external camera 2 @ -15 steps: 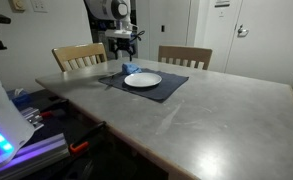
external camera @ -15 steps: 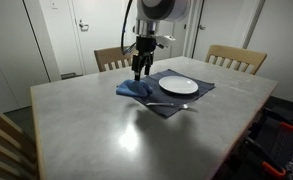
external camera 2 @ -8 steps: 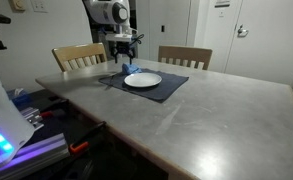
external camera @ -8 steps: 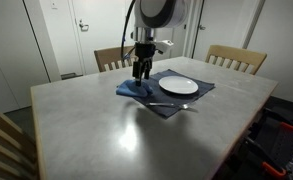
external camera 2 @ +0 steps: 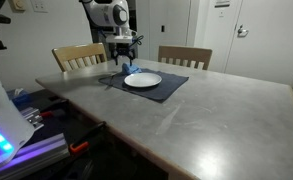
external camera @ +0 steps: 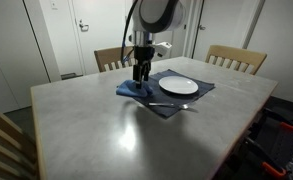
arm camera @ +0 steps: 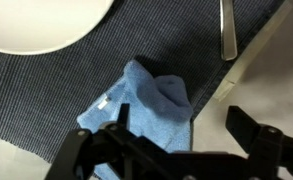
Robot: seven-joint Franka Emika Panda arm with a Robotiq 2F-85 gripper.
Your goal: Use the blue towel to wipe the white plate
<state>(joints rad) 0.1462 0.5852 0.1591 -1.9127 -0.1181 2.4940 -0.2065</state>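
Note:
A crumpled blue towel (external camera: 133, 90) lies on the edge of a dark placemat (external camera: 171, 97), beside a white plate (external camera: 179, 86). My gripper (external camera: 139, 76) hangs straight above the towel, open and empty. In the wrist view the towel (arm camera: 141, 105) lies below my gripper (arm camera: 184, 125), partly between the spread fingers, with the plate's rim (arm camera: 36, 20) at top left. The other exterior view shows the plate (external camera 2: 142, 80), a bit of the towel (external camera 2: 130, 69) and the gripper (external camera 2: 125, 65) over it.
A metal utensil (external camera: 171, 105) lies on the placemat's near edge; its handle shows in the wrist view (arm camera: 226, 35). Two wooden chairs (external camera: 234, 58) stand at the far side of the grey table (external camera: 106, 130). Another chair back (external camera: 1, 135) is at the near corner.
My gripper has come down a little toward the towel and stayed open. The towel and plate have not moved.

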